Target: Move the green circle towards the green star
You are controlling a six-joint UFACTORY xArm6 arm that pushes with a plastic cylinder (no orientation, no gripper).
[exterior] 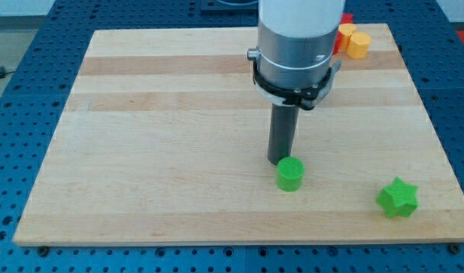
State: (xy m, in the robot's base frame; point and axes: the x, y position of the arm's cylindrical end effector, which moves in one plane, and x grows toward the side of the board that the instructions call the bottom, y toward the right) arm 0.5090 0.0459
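Note:
The green circle [290,174], a short cylinder, stands on the wooden board [156,152] right of centre, near the view's bottom. The green star [398,198] lies to its right and a little lower, near the board's bottom right corner. My tip [280,160] is down on the board just above and left of the green circle, touching or almost touching its upper left edge. The rod hangs from the arm's wide grey and white body [299,45].
A yellow block [354,40] and a red block [343,30], partly hidden by the arm, sit at the board's top right. Blue perforated table [20,98] surrounds the board on all sides.

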